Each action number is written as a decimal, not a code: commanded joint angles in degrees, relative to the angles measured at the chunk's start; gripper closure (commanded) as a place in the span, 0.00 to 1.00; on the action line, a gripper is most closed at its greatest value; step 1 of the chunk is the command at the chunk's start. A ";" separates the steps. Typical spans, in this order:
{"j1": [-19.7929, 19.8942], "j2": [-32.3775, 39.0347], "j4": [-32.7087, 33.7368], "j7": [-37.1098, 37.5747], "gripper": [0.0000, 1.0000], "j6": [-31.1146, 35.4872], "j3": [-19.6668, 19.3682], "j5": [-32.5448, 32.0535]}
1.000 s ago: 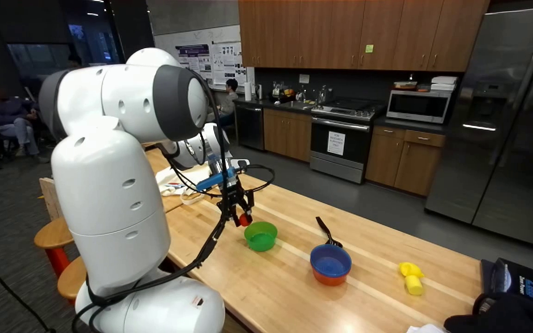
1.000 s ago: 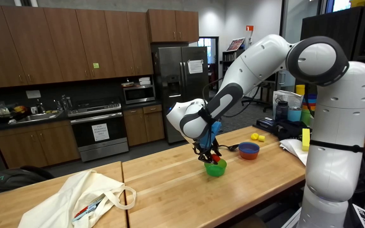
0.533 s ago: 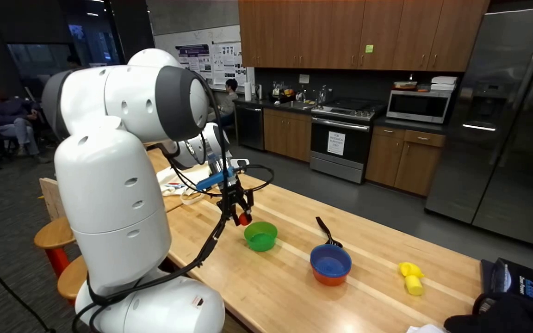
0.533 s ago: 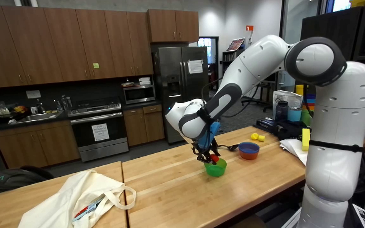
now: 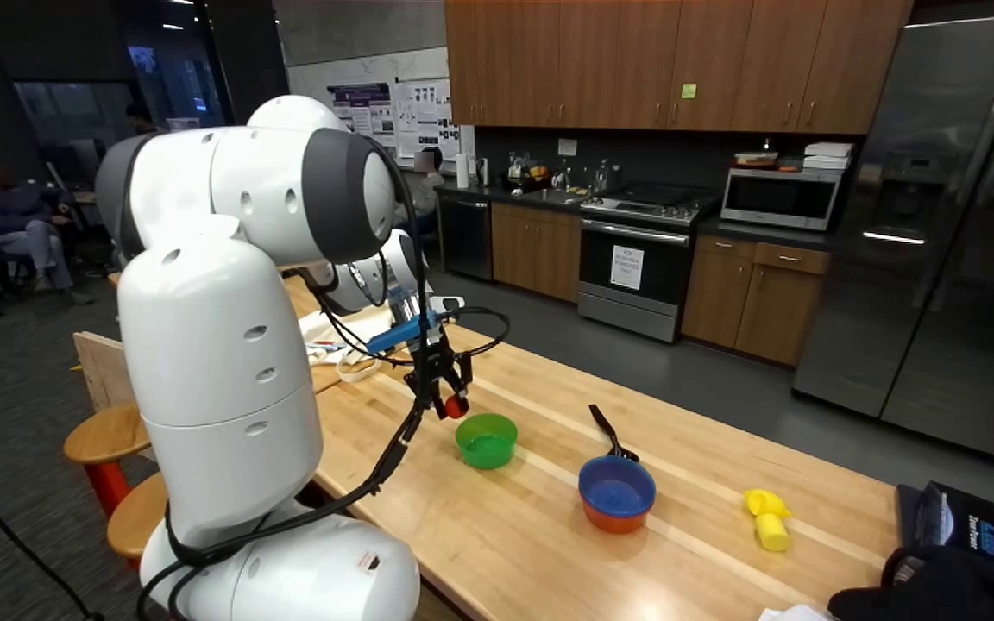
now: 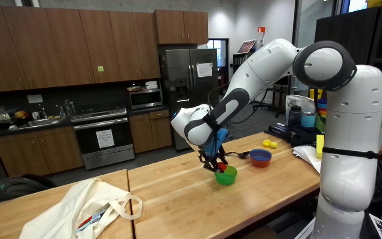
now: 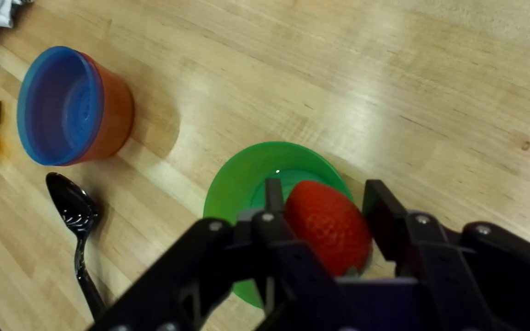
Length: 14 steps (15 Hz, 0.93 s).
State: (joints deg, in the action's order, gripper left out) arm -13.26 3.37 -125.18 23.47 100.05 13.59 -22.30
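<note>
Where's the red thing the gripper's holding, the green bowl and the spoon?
Red thing (image 7: 327, 225): wrist view, on its bumpy side.
Green bowl (image 6: 225, 180): in an exterior view, on its outer wall.
Spoon (image 7: 72, 204): wrist view, on its scoop.

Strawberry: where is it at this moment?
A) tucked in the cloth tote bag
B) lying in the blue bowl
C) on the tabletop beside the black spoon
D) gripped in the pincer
D: in the wrist view the strawberry sits between the two fingers of the pincer, with the green bowl showing beyond it.
</note>
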 commanded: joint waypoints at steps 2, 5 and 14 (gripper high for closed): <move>1.91 -3.67 -3.52 -6.27 0.78 1.85 -2.36 0.06; 5.35 -5.31 -3.28 -11.01 0.78 2.39 -5.87 0.17; 11.86 2.10 16.03 -12.17 0.78 -1.57 -12.28 5.19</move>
State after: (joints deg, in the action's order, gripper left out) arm -1.56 1.47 -115.80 9.72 100.91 1.66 -18.73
